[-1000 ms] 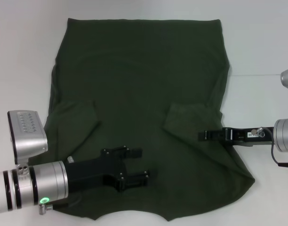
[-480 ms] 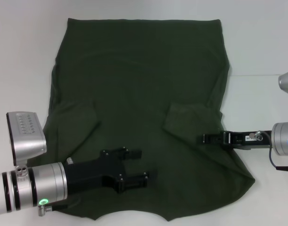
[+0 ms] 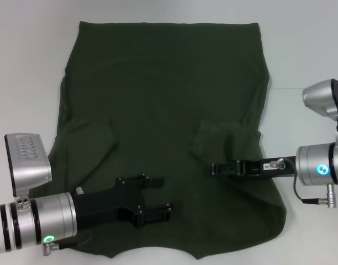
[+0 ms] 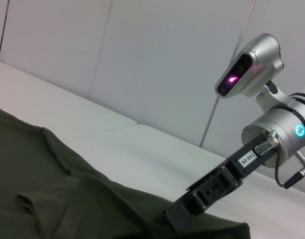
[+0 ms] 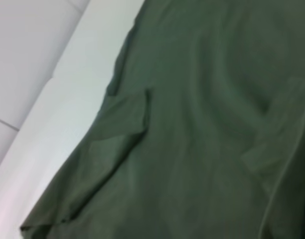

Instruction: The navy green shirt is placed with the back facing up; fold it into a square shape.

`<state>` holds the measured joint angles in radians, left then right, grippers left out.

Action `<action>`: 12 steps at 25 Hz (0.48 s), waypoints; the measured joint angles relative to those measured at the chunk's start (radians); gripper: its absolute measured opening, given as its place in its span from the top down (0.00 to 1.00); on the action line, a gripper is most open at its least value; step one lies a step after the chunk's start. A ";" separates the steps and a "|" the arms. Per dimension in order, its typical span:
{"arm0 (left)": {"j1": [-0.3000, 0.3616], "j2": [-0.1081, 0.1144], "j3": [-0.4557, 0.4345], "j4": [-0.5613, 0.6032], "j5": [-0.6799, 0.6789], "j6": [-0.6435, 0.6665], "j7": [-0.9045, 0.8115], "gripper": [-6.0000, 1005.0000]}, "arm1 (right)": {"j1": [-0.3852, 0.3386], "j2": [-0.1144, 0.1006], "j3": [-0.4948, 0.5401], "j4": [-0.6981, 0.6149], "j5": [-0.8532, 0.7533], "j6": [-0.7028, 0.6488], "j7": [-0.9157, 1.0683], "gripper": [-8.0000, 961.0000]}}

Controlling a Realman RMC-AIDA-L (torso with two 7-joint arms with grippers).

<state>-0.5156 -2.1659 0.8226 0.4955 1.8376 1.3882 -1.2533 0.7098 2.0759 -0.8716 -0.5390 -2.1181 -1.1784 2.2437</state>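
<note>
Head view — left gripper (image 3: 158, 194) spread over navy green shirt (image 3: 163, 94); right gripper (image 3: 214, 169) fingers — cannot tell.

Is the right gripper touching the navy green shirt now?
Touching. In the left wrist view the right gripper has its tip pressed into the navy green shirt, with cloth bunched around it and no gap.

The shirt (image 3: 169, 127) lies spread flat on the counter (image 3: 31, 66) in front of me, dark olive green, plain side up, no print showing. Its straight hem runs along the far edge; the neck end is nearest me. Both short sleeves are folded inward onto the body, one flap on each side, with soft creases around them. The near right corner is bunched and rounded rather than lying square.
</note>
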 joint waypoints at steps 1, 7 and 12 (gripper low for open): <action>0.001 0.000 -0.001 0.000 0.000 0.000 0.000 0.23 | 0.003 0.003 -0.001 0.003 0.000 -0.005 0.000 0.14; 0.002 0.000 -0.003 0.000 0.000 0.000 0.003 0.23 | 0.010 0.010 -0.001 0.007 0.013 -0.058 -0.001 0.14; 0.002 0.000 -0.004 0.000 0.000 0.000 0.003 0.23 | 0.000 0.005 0.005 0.001 0.046 -0.084 -0.001 0.14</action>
<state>-0.5138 -2.1660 0.8191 0.4955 1.8376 1.3883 -1.2502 0.7094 2.0806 -0.8668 -0.5383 -2.0719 -1.2626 2.2427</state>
